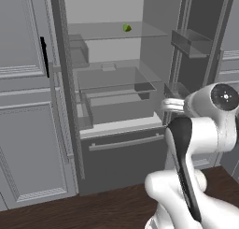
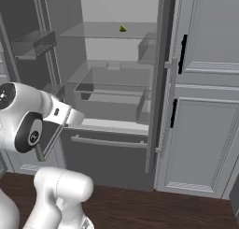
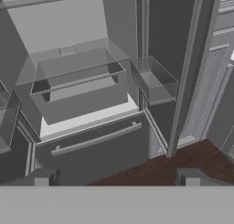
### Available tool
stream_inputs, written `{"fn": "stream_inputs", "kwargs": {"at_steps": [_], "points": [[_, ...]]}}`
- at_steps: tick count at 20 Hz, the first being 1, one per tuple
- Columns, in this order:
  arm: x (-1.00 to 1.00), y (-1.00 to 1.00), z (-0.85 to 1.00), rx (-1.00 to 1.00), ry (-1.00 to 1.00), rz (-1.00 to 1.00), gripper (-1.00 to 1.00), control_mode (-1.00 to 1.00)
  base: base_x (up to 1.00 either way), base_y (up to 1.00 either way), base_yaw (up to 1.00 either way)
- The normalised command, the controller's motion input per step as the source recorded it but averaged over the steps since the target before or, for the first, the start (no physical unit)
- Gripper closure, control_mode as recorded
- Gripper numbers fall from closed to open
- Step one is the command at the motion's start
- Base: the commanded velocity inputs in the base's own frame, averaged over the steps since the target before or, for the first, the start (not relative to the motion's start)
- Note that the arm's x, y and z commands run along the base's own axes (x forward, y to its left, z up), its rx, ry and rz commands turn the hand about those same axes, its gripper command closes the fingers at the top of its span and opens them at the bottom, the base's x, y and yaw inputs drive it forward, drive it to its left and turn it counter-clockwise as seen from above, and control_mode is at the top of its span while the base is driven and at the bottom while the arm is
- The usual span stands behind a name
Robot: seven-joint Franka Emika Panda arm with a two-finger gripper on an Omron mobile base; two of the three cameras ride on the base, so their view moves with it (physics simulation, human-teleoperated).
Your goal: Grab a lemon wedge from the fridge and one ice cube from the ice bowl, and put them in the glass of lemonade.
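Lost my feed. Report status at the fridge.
Gripper open, empty, low before the open fridge. Lemon wedge on the upper glass shelf, untouched. Nothing between them.

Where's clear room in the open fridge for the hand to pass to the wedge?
The fridge stands open. The top glass shelf is bare around the lemon wedge, with open air above it up to the ceiling. Tighter lower down: the clear drawer fills the middle, and door bins crowd the sides. The gripper is open, well below the shelf.
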Motion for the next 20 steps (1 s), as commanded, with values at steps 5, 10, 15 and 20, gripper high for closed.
{"fn": "stream_inputs", "kwargs": {"at_steps": [5, 10, 15, 20], "points": [[-0.30, -0.28, 0.04, 0.02, -0.06, 0.00, -1.00, -1.00, 0.00, 0.00, 0.00], [-0.42, -0.08, -0.01, 0.03, -0.09, 0.04, -1.00, -1.00, 0.00, 0.00, 0.00], [-0.01, 0.20, 0.00, -0.01, -0.02, 0.09, -1.00, -1.00, 0.00, 0.00, 0.00], [0.00, 0.21, 0.00, -0.02, 0.00, 0.05, -1.00, -1.00, 0.00, 0.00, 0.00]]}}
